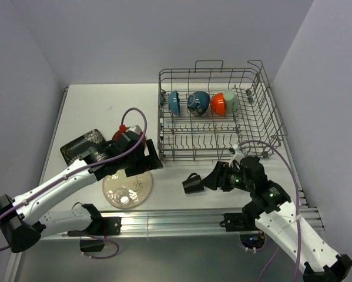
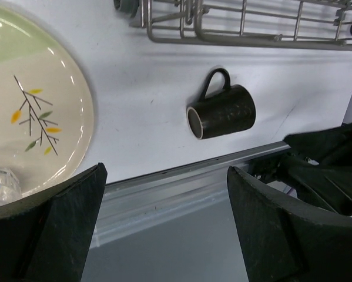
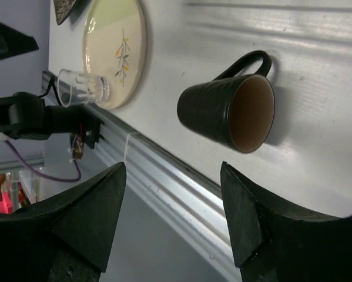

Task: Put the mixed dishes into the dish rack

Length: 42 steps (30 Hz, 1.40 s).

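The grey wire dish rack (image 1: 217, 111) stands at the back right and holds a blue-inside bowl (image 1: 174, 101), a dark bowl (image 1: 198, 103), the orange bowl (image 1: 218, 104) and the pale green cup (image 1: 229, 101). The small black mug (image 1: 192, 184) lies on its side in front of the rack, and shows in both wrist views (image 2: 221, 111) (image 3: 228, 108). My right gripper (image 1: 214, 178) (image 3: 173, 167) is open, just right of the mug. My left gripper (image 1: 147, 160) (image 2: 165, 170) is open and empty, left of the mug. The cream round plate (image 1: 139, 187) carries the clear glass (image 1: 123, 197).
Black square plates (image 1: 81, 147) lie at the left, with the red saucer (image 1: 120, 134) partly hidden behind my left arm. An aluminium rail (image 1: 181, 220) runs along the table's near edge. The rack's lower front edge (image 2: 240, 35) is just beyond the mug.
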Available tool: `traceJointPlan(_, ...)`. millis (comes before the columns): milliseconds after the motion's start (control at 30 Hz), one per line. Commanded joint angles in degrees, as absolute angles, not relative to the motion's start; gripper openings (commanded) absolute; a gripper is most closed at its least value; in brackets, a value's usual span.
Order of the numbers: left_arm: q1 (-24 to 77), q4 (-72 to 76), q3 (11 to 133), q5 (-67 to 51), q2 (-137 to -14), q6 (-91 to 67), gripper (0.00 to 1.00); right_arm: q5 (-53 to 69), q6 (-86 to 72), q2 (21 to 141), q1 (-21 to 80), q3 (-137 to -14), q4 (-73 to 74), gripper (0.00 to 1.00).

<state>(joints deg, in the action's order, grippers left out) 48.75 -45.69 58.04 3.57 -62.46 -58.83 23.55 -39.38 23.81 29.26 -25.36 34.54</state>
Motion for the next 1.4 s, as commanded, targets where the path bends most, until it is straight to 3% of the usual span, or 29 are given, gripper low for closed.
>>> traceJointPlan(0,49.39,-46.67,57.56,2.29,-61.61,-61.08,0.90,20.05,-41.13,24.52,31.02,-22.07,22.51,0.72)
traceJointPlan(567,50.27,-50.01,62.40,2.11,-63.19,-58.36,0.89,0.71,-45.00,20.65,46.32,-8.35,9.33,0.63)
traceJointPlan(933,50.62,-51.24,62.67,1.93,-62.49,-58.27,0.89,0.35,-44.83,36.81,51.41,-8.79,-3.41,0.59)
traceJointPlan(967,50.62,-51.41,62.75,2.02,-62.14,-58.36,0.89,0.26,-45.09,37.70,52.63,-8.88,-4.12,0.56)
traceJointPlan(1000,50.62,-51.76,62.67,2.02,-61.88,-58.36,0.89,0.09,-45.26,39.27,53.52,-8.96,-4.83,0.43)
traceJointPlan(1033,50.71,-51.94,62.93,2.28,-61.53,-58.27,0.89,-0.70,-45.44,40.42,55.27,-9.31,-5.62,0.23)
traceJointPlan(1067,50.63,-52.20,63.19,2.29,-61.52,-58.27,0.89,-1.75,-45.53,40.43,55.28,-9.75,-5.45,0.23)
traceJointPlan(1100,50.63,-52.90,63.45,2.29,-61.35,-58.01,0.90,-2.28,-45.61,40.86,57.02,-10.28,-5.19,0.06)
traceJointPlan(1133,50.62,-53.26,64.15,2.20,-61.26,-57.92,0.90,-3.16,-45.70,40.78,58.17,-11.50,-3.97,0.00)
traceJointPlan(1367,50.54,-53.97,72.41,0.18,-60.82,-56.08,0.92,-11.24,-48.42,33.41,69.60,-20.46,8.51,0.00)
